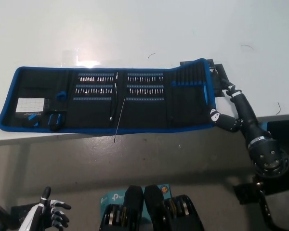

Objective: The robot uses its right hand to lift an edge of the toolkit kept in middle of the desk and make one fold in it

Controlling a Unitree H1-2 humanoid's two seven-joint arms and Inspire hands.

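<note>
Toolkit roll, black fabric with bright blue trim, is spread out flat and fully open across the white desk, its long bottom edge right along the desk's front edge. Rows of small silver bits sit in the middle panels, and a thin metal rod pokes out past the bottom trim. The right end is slightly raised. Black right hand is at that right edge, fingers touching the blue trim, but can't tell if they're actually clamped on it. White left hand hangs down at lower left, fingers loosely apart, holding nothing.
</note>
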